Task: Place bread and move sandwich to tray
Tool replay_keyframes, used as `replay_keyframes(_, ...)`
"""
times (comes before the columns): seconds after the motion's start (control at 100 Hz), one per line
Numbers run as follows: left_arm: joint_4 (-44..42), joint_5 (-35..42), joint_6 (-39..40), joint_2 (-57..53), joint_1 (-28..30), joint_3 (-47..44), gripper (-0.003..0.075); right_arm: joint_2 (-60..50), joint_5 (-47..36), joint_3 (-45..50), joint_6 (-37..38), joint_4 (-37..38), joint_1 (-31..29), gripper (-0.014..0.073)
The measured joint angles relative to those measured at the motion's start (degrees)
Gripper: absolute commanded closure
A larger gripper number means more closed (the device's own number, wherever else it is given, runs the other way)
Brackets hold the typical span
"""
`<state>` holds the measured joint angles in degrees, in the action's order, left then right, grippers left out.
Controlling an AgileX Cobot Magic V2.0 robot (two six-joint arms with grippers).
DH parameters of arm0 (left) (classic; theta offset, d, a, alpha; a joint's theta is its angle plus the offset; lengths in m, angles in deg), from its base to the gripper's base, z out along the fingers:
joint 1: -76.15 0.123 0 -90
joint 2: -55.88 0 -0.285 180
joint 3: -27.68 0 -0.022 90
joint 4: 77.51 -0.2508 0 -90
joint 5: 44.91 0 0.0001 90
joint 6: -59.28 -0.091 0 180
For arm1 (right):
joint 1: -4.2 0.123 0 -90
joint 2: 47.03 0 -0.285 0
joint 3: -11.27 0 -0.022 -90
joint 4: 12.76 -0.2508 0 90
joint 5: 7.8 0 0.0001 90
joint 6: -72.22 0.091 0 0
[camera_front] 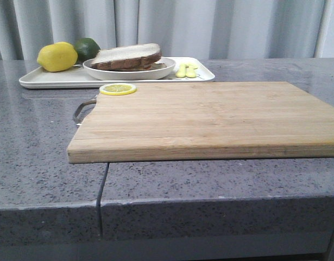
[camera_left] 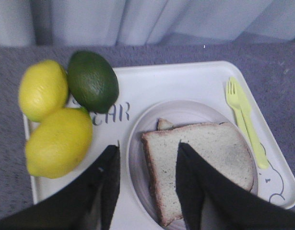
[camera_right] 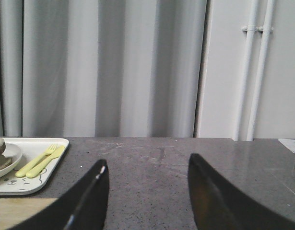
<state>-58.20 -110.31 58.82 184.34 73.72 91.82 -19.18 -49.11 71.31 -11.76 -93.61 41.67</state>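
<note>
The bread (camera_left: 205,153), a thick white slice with a brown crust, lies on top of the sandwich on the round white plate (camera_left: 185,109). A lower slice (camera_left: 164,124) peeks out behind it; no egg shows. The plate stands on the white tray (camera_left: 176,79). My left gripper (camera_left: 148,146) is open and empty high above the table, well short of the plate. In the front view the sandwich (camera_front: 128,56) and plate (camera_front: 128,72) sit on the tray (camera_front: 52,79) at the back left; no gripper shows there. My right gripper (camera_right: 147,159) is open and empty over grey countertop.
Two lemons (camera_left: 58,141), a dark green lime (camera_left: 92,80) and a pale green fork and knife (camera_left: 245,120) share the tray. A wooden cutting board (camera_front: 210,117) lies mid-table with a lemon slice (camera_front: 118,88) at its far left corner. Curtains hang behind.
</note>
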Motion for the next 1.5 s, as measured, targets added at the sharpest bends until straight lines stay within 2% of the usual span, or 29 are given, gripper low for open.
replay_keyframes(0.17, -5.1, -1.1, -1.0, -6.5, 0.0, 0.2, 0.0458, 0.0, 0.0, 0.0, 0.0, 0.0, 0.0, 0.0201)
replay_keyframes(0.42, -6.1, -1.9, -4.8, -12.9, -0.5, 0.2, 0.0458, 0.0, 0.0, 0.0, 0.0, 0.0, 0.0, 0.0201)
replay_keyframes(0.71, -6.0, -4.9, -8.4, -16.4, -5.3, 0.1, 0.0458, 0.0, -0.1, 0.0, 0.0, -0.2, 0.0, 0.0201)
replay_keyframes(0.86, -5.9, -5.0, -8.8, -18.6, -7.4, -4.1, 0.0458, 0.0, -0.3, 0.0, 0.0, -0.5, 0.0, 0.0201)
replay_keyframes(1.0, -5.9, -1.7, -9.2, -23.3, -8.2, -13.5, 0.0458, 0.0, -0.4, 0.0, 0.0, -0.6, 0.0, 0.0201)
replay_keyframes(1.18, -5.9, 6.3, -10.3, -33.1, -8.3, -31.5, 0.0458, 0.0, -0.5, 0.0, 0.0, -0.7, 0.0, 0.0201)
replay_keyframes(1.3, -5.9, 15.6, -10.6, -42.8, -8.3, -45.8, 0.0458, 0.0, -0.5, 0.0, 0.0, -0.8, 0.0, 0.0201)
replay_keyframes(1.5, -5.9, 35.4, -10.8, -61.4, -8.5, -73.0, 0.0458, 0.0, -0.5, 0.0, 0.0, -0.9, 0.0, 0.0201)
